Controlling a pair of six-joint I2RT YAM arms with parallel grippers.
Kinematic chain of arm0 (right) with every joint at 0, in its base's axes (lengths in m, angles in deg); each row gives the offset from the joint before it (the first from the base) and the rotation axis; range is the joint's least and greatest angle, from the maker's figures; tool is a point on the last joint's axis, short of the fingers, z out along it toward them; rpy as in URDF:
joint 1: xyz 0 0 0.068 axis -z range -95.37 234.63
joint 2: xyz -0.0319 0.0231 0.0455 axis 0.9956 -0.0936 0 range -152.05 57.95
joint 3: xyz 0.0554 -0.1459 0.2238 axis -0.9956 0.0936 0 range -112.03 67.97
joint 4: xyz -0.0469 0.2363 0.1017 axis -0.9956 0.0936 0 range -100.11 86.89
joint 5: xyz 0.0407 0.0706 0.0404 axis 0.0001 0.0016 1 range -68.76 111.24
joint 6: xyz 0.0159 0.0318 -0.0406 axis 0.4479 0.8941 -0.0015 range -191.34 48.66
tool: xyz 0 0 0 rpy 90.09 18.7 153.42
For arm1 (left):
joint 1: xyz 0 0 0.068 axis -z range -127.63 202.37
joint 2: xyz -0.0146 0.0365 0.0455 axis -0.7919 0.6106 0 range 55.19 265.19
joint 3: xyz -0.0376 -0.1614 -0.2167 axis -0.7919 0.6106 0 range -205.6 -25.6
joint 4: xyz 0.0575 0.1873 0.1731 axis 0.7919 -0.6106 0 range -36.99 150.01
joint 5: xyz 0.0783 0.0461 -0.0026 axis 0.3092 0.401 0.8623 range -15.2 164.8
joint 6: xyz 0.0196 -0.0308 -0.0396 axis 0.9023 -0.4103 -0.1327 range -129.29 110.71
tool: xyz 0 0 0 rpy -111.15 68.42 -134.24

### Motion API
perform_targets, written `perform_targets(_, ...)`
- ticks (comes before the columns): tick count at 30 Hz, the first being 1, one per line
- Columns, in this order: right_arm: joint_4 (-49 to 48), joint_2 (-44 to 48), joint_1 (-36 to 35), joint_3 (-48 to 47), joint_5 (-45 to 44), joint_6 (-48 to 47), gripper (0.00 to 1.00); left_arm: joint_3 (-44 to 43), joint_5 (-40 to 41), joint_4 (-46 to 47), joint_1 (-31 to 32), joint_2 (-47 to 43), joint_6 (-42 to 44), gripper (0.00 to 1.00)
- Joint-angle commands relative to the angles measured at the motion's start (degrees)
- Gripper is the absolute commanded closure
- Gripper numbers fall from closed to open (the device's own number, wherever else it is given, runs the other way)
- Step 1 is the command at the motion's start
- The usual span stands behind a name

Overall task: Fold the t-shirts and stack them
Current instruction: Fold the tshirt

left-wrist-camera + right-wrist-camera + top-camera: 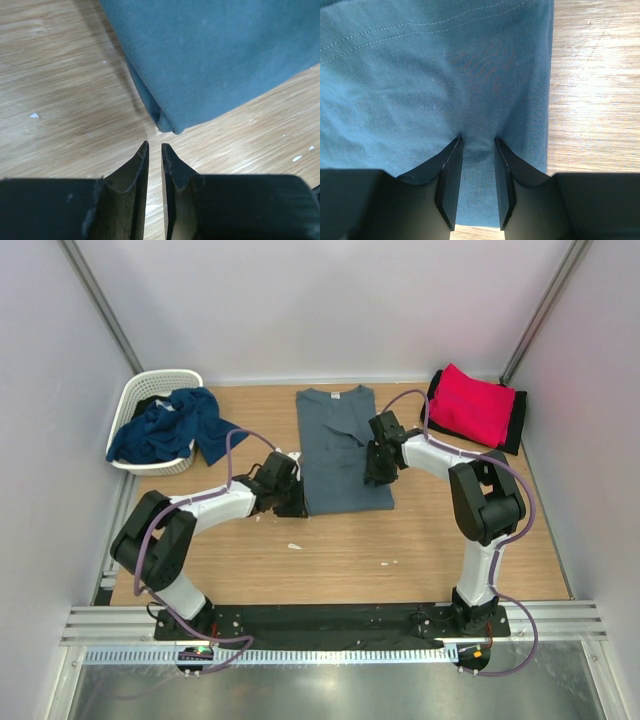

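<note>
The left arm (215,505) and right arm (480,500) share white links and bulky black joints. A purple-grey cable (232,455) loops along each from the black base plate (330,620). The left gripper (155,146) has matte black wedge fingers (132,185) that taper thin.

black t-shirt (517,423) mostly under red t-shirt (472,405), grey t-shirt (420,75) cropped close-up

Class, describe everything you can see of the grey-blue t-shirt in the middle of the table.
The grey-blue t-shirt is soft knit, folded into a long flat rectangle, collar at the far end, lying on the wooden table. The right gripper pinches cloth by its right edge; the left gripper sits just off its near left corner, not touching.
</note>
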Motion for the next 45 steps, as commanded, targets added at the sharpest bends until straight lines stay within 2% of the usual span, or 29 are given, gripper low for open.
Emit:
perform_targets(1,0.4,-0.5,0.3,-1.4,-0.9,-1.1,0.63,-2.8,-2.4,2.1,-0.1,1.3,1.1,0.83)
perform_targets(12,0.8,-1.4,0.4,-2.3,-1.0,-1.3,0.62,-4.5,-2.6,3.1,-0.1,3.7,1.1,0.76)
perform_targets(13,0.9,-1.5,0.4,-2.2,-1.0,-1.2,0.63,-4.7,-2.6,2.9,-0.1,3.9,1.2,0.79)
perform_targets(18,1.0,-1.5,0.3,-2.3,-1.1,-1.2,0.62,-5.0,-1.7,2.6,-0.1,4.9,1.1,0.81)
perform_targets(21,1.1,-1.5,0.4,-2.3,-1.3,-1.2,0.63,-5.0,-1.2,2.6,-0.1,5.1,1.4,0.86)
perform_targets(25,1.2,-1.6,0.4,-2.3,-1.3,-1.3,0.63,-4.8,-1.0,2.6,-0.2,5.2,2.4,1.00)
perform_targets(34,1.3,-2.2,0.3,-2.3,-1.6,-1.5,0.63,-4.6,1.7,-1.2,-0.3,1.9,9.0,1.00)
perform_targets(45,1.8,-2.5,0.4,-2.6,-2.1,-1.8,0.63,-4.2,3.9,-3.6,-1.2,0.4,11.4,1.00)
